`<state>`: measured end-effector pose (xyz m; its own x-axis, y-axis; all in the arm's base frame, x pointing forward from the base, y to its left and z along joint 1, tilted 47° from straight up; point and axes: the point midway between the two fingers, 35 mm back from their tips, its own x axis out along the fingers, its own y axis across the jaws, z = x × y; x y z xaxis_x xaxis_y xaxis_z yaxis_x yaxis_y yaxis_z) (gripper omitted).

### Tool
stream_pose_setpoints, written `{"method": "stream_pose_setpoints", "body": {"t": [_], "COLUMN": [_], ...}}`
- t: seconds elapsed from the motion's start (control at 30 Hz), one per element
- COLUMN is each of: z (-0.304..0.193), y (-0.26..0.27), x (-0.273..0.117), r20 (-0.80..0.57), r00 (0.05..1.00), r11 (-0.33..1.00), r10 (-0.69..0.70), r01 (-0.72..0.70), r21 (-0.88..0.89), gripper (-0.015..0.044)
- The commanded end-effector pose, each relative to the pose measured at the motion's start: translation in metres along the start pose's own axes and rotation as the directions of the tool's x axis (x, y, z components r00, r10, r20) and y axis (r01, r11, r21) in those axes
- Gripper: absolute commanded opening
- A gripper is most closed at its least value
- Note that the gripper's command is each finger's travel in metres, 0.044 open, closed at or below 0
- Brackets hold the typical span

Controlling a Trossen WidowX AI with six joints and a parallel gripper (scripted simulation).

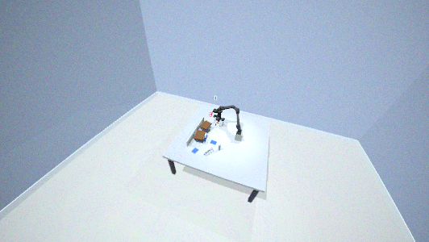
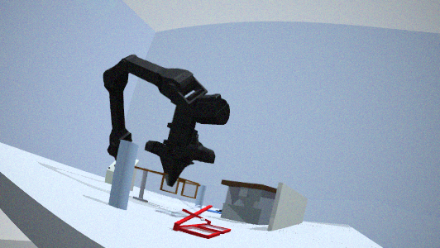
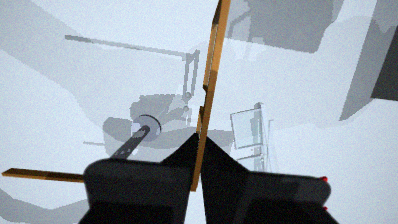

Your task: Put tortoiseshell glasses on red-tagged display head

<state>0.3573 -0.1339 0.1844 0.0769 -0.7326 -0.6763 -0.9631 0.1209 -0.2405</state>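
A: Wrist view, left of the jaws?
B: Slim grey post, near one temple. Judgement: keep that temple well clear of it in transit.
A: At the jaws?
B: Pinching the tortoiseshell glasses at the front frame; glasses held above the tabletop. Suggest carrying slowly: a narrow grip could let them pivot.
A: Right of the jaws?
B: Clear-framed glasses, below. Leave alone.
A: Approach?
B: Confirm the target head first, then level the frame and square it to the face. Pass both temples evenly over the ears, seat the bridge on the nose, check straightness, then open gently and retreat without a sideways brush.
A: Labels?
B: No brand or writing legible; red tag not made out, so the target head is unconfirmed.
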Motion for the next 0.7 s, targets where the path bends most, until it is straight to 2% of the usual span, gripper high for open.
{"method": "stream_pose_setpoints", "body": {"t": [0.0, 0.67], "z": [-0.0006, -0.0096], "y": [-0.0012, -0.0014], "x": [-0.0015, -0.0039], "r20": [0.002, 0.002], "r00": [1.000, 1.000], "r11": [1.000, 1.000], "r10": [-0.005, -0.005], "r01": [0.005, 0.005], "r21": [0.006, 0.006], "gripper": [0.0000, 0.0000]}}
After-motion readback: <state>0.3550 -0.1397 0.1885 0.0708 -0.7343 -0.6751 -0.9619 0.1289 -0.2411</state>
